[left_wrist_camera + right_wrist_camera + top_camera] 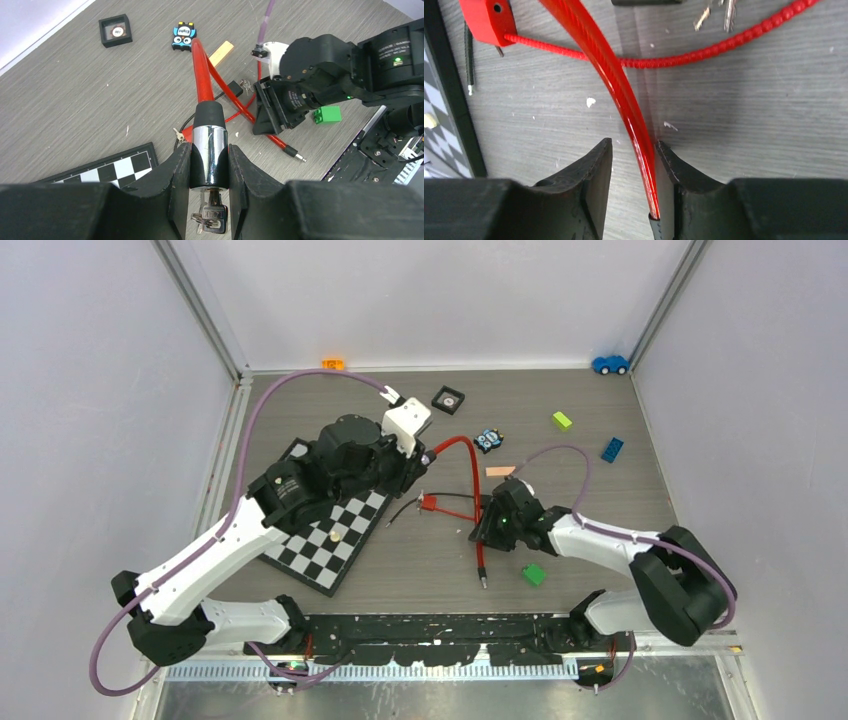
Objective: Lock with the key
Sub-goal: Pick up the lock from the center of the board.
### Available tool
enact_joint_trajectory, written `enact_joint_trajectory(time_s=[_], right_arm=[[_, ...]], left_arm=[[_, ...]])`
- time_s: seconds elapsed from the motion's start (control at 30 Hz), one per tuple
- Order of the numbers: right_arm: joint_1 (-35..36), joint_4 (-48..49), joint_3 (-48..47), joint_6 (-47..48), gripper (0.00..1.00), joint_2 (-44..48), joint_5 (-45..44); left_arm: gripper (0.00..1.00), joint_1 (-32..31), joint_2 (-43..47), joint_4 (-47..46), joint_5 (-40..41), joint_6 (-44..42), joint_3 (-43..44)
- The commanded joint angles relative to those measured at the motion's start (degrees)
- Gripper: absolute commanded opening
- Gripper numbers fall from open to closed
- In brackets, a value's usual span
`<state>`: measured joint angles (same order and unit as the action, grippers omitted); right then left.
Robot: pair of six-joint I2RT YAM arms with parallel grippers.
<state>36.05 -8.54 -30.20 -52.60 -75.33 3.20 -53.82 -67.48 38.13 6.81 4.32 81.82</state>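
Table (420,575) with chessboard (322,552), red cable lock (481,560)

A chessboard (320,558) lay tilted at left, a small pale piece (335,535) on it. A black square box (448,399) sat near the back, an owl-faced tag (488,440) and a wooden block (500,471) to its right. Green bricks (562,420) (533,575), a blue brick (611,448) and a blue car (610,364) lay scattered at right.

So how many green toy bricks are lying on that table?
2. A lime brick lies far back on the right, near the blue brick; a darker green brick sits near the front, right of the red cable. Others may be hidden.
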Motion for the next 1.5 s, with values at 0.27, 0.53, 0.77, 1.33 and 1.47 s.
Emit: enact_joint_trajectory(time_s=[0.27, 0.53, 0.77, 1.33, 1.47], right_arm=[[4.0, -13.6, -8.5, 4.0, 0.03, -12.6, -15.6], [4.1, -12.4, -7.4, 2.1, 0.01, 0.4, -19.9], [4.1, -14.7, -10.8, 1.2, 0.01, 17.3, -21.6], [4.1, -18.5, -30.5, 5.2, 0.01, 29.5, -21.4], [4.1, -18.9, -32.8, 2.7, 0.01, 31.0, -23.1]], left_arm=[[0.0, 0.2, 1.3, -2.9, -2.0, 0.5, -0.8], [0.0, 0.3, 3.0, -1.9, 2.8, 0.6, -2.2], [0.0, 1.1, 6.8, -5.3, 2.8, 6.0, -10.1], [0.0, 1.6, 13.3, -20.4, -12.2, 13.6, -21.6], [0.0, 1.6, 14.8, -25.7, -10.4, 15.0, -23.8]])
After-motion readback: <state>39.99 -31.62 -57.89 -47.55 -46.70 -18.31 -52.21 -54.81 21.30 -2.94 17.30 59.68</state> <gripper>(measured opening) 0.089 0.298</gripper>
